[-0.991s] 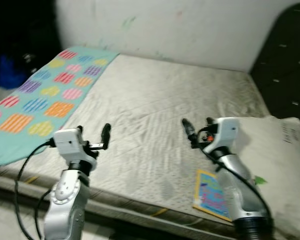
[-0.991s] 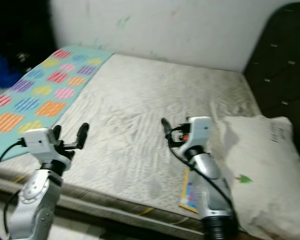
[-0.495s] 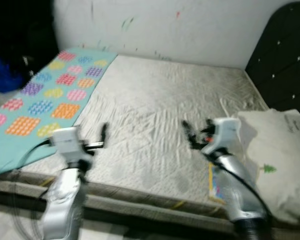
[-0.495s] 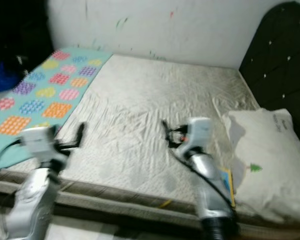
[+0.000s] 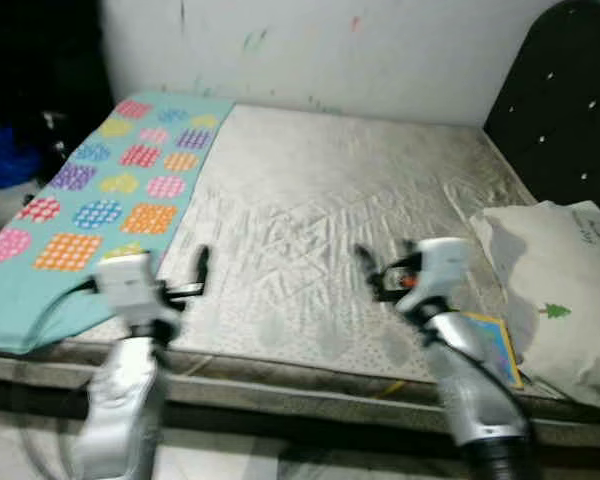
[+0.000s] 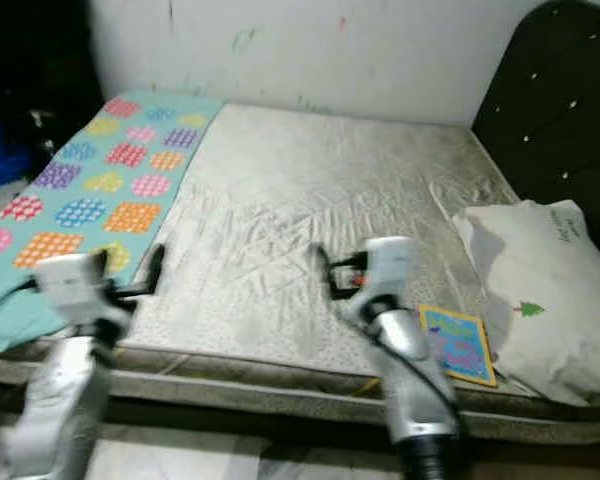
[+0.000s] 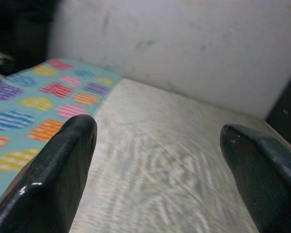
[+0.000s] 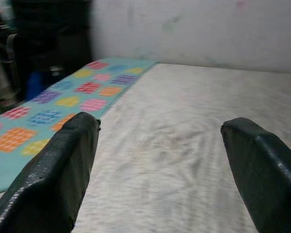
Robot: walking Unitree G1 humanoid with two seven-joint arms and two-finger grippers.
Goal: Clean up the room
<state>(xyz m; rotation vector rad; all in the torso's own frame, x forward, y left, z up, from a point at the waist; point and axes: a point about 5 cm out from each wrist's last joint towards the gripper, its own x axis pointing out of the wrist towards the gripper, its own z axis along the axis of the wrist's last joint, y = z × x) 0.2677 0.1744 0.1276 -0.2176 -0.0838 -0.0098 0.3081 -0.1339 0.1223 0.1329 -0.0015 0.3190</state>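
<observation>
From my seat, the whole head view has shifted over the last second: the camera has pulled back and swung, so the bed (image 5: 330, 190) edge now runs across the lower picture and the book sits clear of my right arm rather than tucked under it. I read that as the robot repositioning, not anything on the bed moving. Nothing has been picked up yet.

On the left, the teal blanket (image 5: 110, 180) with coloured patches lies along the bed's left side, its near end hanging toward the edge. My left hand (image 7: 155, 160) hovers at the near edge beside it, fingers spread wide and holding nothing. The middle of the bed is rumpled bare sheet.

My right hand (image 8: 160, 160) hovers over the near part of the sheet, also wide open and empty. Just right of that arm, the small bright book (image 6: 458, 345) lies flat near the bed's front edge, close beside the white pillow (image 5: 560, 300), which rests by the dark headboard (image 5: 560, 90).

No bin, basket or box is visible, so I judge the book as the likeliest first pick.
</observation>
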